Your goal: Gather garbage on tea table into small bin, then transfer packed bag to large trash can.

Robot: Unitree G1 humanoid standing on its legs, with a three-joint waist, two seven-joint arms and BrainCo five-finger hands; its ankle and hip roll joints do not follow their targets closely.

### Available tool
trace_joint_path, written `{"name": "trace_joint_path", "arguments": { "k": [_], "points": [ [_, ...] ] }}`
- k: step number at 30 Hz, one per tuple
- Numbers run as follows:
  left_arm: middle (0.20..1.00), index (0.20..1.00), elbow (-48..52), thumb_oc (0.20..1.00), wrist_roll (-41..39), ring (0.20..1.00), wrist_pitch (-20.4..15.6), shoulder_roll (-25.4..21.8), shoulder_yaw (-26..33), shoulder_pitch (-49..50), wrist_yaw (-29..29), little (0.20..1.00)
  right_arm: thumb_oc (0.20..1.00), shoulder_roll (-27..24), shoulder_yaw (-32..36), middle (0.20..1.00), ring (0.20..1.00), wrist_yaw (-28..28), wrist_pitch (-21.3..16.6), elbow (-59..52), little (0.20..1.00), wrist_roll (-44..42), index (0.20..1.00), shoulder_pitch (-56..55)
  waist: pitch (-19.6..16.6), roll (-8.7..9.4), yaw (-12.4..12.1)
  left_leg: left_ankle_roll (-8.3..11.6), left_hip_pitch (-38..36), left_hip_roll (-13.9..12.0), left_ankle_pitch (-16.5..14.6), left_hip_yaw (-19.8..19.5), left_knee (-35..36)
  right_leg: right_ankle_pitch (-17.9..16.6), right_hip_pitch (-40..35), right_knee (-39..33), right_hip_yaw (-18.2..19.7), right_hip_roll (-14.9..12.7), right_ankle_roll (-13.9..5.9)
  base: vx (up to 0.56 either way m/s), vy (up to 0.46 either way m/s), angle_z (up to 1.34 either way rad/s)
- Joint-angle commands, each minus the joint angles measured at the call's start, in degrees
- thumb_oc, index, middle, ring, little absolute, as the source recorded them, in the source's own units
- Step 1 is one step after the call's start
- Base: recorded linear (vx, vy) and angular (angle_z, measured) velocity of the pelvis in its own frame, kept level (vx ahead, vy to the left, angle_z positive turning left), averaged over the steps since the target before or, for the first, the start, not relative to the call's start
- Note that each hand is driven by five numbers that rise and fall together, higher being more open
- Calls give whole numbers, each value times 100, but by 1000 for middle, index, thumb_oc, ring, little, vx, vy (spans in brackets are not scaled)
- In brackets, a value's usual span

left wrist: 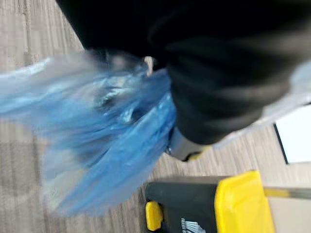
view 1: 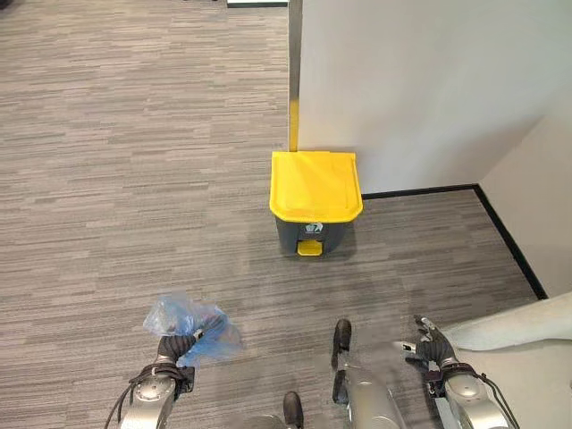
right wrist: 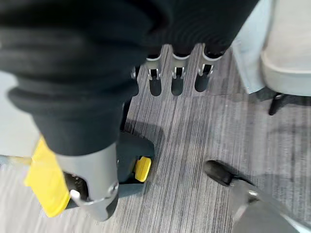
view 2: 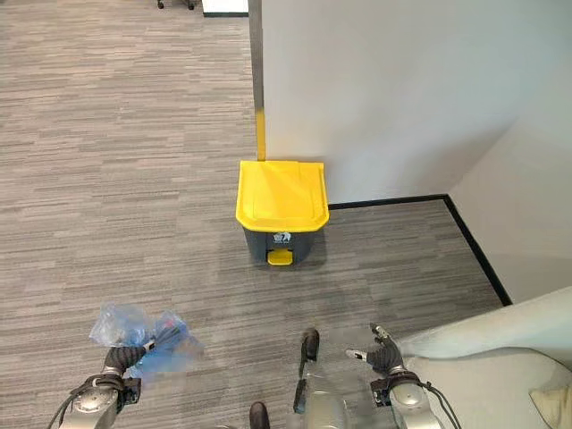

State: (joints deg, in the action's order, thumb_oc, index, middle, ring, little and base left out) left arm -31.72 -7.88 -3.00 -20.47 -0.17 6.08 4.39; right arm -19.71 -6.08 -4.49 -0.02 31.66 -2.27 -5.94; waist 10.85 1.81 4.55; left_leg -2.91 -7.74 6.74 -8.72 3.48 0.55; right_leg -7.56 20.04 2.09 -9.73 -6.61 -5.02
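Left hand (view 1: 176,347) clenched on blue bag (view 1: 189,322), held above carpet; right hand (view 1: 432,344) empty, fingers relaxed. Yellow-lidded trash can (view 1: 315,201) ahead, lid closed.

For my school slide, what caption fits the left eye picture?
Robot's left hand carries a blue trash bag toward the shut yellow-lidded bin by the wall.

Trash can (view 1: 315,201) stands on the floor (view 1: 116,179), ahead of both hands, lid down, its back against the wall (view 1: 420,80), just beside the wall's corner post (view 1: 294,71). Left hand (view 1: 172,349) is low and left of the can, fingers curled round the neck of the bag (view 1: 192,326); the bag hangs off the floor. Right hand (view 1: 431,344) is low and right of the can, fingers relaxed, with the sofa edge (view 1: 514,331) just to its right.
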Motion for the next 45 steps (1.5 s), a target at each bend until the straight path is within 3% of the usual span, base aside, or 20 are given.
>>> {"name": "trace_joint_path", "arguments": {
  "k": [1,4,6,10,11,16,17,20,22,24,26,27,29,33,45],
  "points": [
    [200,200,564,200,15,200,-246,-299,42,175,-37,200,1000,-182,213,1000,1000,-83,-207,-123,1000,0,1000,241,-78,126,35,677,89,-668,-178,48,-1122,253,-456,301,-78,-123,-230,425,-284,113],
    [200,200,552,200,-32,200,-249,-233,51,196,-65,200,1000,-264,267,1000,1000,-123,-238,-122,1000,-85,1000,256,-186,85,52,820,361,-896,317,122,-1815,439,-755,232,-198,9,-52,307,-215,51],
    [200,200,496,200,-71,200,-227,-200,39,180,-57,200,1000,-301,255,1000,1000,-115,-224,-87,1000,-94,1000,268,-208,83,6,771,525,-942,434,137,-1961,646,-978,203,-192,91,52,239,-113,-16],
    [200,200,426,200,-47,200,-216,-171,-44,139,-79,200,1000,-367,300,1000,1000,-140,-217,-21,1000,-120,1000,283,-178,186,-45,635,1008,-954,153,350,-1658,867,-1271,160,-181,6,42,160,-19,-39],
    [200,200,417,200,-28,200,-206,-207,-82,122,-99,200,1000,-390,310,1000,1000,-165,-227,-24,1000,-134,1000,251,-134,230,-81,656,1389,-1048,283,451,-1427,945,-1428,136,-121,-30,44,182,42,-10],
    [200,200,446,200,-5,200,-194,-195,-163,120,-80,200,1000,-333,348,1000,1000,-250,-210,112,1000,-115,1000,146,-64,131,-149,855,1651,-1280,1023,553,-754,1089,-1764,91,-90,1,37,171,154,-20],
    [200,200,468,200,42,200,-194,-171,-165,163,-90,200,1000,-310,333,1000,1000,-221,-188,145,1000,-19,1000,190,-111,51,-178,788,1457,-1160,884,445,-574,1132,-1834,121,65,-29,-28,256,402,-2],
    [200,200,484,200,27,200,-203,-174,-175,174,-60,200,1000,-252,313,1000,1000,-225,-173,140,1000,21,1000,252,-144,81,-230,693,1402,-1019,765,351,-617,1082,-1846,163,212,-130,-101,160,317,-32],
    [200,200,470,200,56,200,-194,-312,-141,105,-7,200,1000,-164,214,1000,1000,-184,-103,153,1000,129,1000,314,-117,161,-299,444,1248,-845,548,483,-594,1049,-1614,665,417,-266,-265,99,360,-49],
    [200,200,463,200,78,200,-199,-387,-94,69,37,200,1000,-97,124,1000,1000,-150,-109,178,1000,140,1000,372,-57,180,-333,363,1207,-819,485,582,-630,1016,-1419,990,417,-298,-321,43,204,-47],
    [200,200,474,200,53,200,-195,-407,-52,90,32,200,1000,-43,51,1000,1000,-104,-110,220,1000,131,1000,394,-27,185,-352,320,1088,-768,469,651,-569,969,-1152,1268,416,-160,-309,88,129,-75],
    [200,200,465,200,34,200,-201,-410,-27,124,25,200,1000,-77,32,1000,1000,-99,-100,245,1000,124,1000,380,-28,185,-315,281,960,-671,451,627,-462,970,-1033,1170,444,73,-274,125,84,-59],
    [200,200,413,200,4,200,-206,-430,-4,115,38,200,1000,-104,33,1000,1000,-120,-99,256,1000,109,1000,384,5,184,-312,268,944,-626,418,606,-483,1004,-1036,991,227,103,-202,114,14,-3],
    [200,200,423,200,0,200,-205,-332,19,205,21,200,1000,-163,103,1000,1000,-180,-133,233,1000,40,1000,319,-86,227,-287,286,890,-547,365,547,-498,982,-1290,607,396,254,-96,112,-35,19],
    [200,200,309,200,20,200,-134,-235,62,296,-7,200,1000,-145,262,1000,1000,-183,-112,290,1000,-62,1000,218,-286,269,-273,308,700,-539,215,517,-450,999,-1795,107,268,218,-96,89,1,10]
  ]
}}
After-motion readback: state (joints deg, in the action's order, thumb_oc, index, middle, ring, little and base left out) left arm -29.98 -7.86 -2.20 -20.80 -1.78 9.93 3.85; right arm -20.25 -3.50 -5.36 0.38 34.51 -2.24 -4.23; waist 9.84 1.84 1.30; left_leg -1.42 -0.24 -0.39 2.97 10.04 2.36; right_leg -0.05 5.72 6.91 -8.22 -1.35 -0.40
